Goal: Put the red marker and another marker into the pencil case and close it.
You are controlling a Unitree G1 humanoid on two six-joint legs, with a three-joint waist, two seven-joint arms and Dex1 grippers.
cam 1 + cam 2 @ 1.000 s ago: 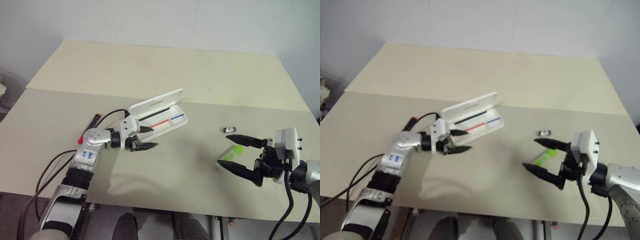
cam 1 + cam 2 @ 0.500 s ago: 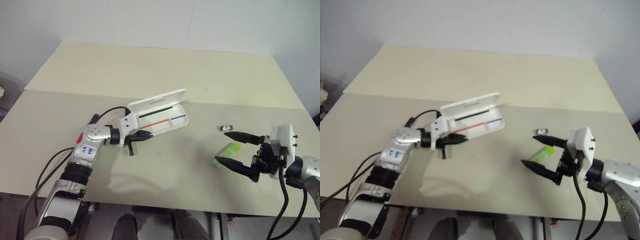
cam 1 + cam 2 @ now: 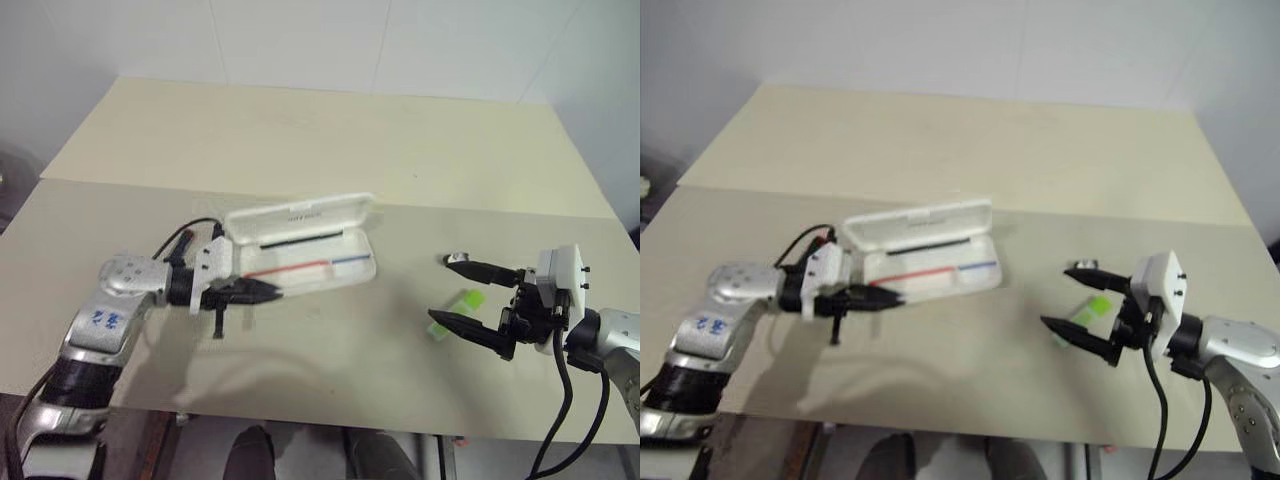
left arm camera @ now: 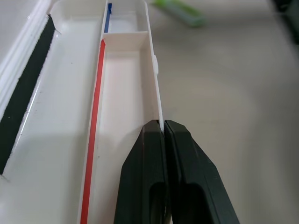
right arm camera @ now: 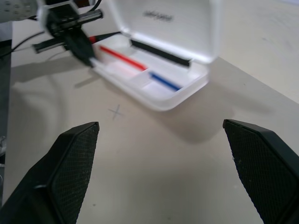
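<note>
- Pinching the front wall of the white hard plastic hinged pencil case [image 3: 300,250], the left claw [image 3: 268,292] has its two black fingers [image 4: 156,182] pressed together on the thin rim at the case's left end.
- Lid raised, the case hangs open just above the beige table [image 3: 330,150], with a red line and a blue line inside its tray.
- Right claw [image 3: 462,295] hovers with its fingers spread wide apart, holding nothing.
- Short translucent light green marker [image 3: 455,307] lies on the table between those spread fingers, well apart from the case.
- Slim black-barrelled marker with a red cap [image 3: 181,243] lies on the table behind the left wrist, partly hidden by it, near the case's left end.
- Small grey-white object [image 3: 456,258] sits near the right claw's far finger.
</note>
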